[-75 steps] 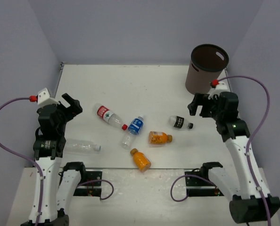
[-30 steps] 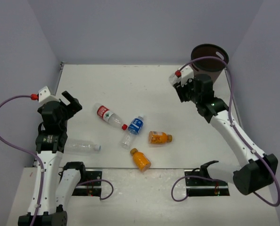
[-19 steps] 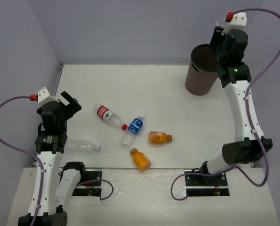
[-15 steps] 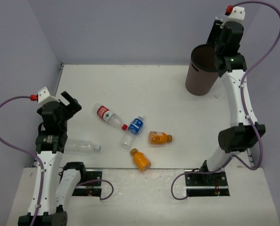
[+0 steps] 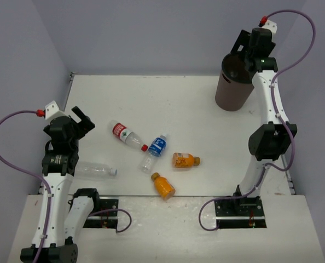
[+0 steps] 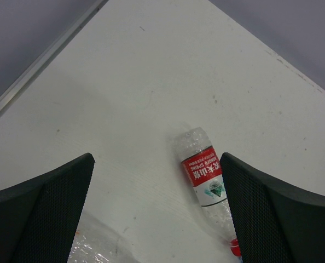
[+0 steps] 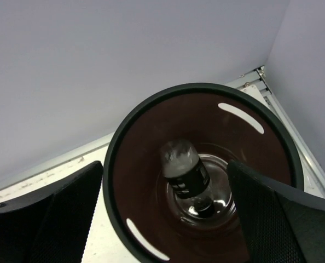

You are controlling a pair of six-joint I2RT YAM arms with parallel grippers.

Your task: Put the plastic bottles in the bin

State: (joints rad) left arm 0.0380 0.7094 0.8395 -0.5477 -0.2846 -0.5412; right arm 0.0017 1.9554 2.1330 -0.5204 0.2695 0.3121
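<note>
Bin (image 5: pixel 228 96) sits straight below my right gripper (image 7: pixel 162 216), whose jaws are spread wide and grip nothing. Black-label bottle (image 7: pixel 185 167) is loose inside the bin, under the gap, touching neither finger. Left gripper (image 6: pixel 157 219) is equally wide and empty. Red-label bottle (image 6: pixel 205 176) lies ahead, close by one jaw, and a clear bottle (image 6: pixel 91 246) lies beneath the other. Blue-label bottle (image 5: pixel 156 149) and two orange bottles (image 5: pixel 185 160) lie farther beyond.
</note>
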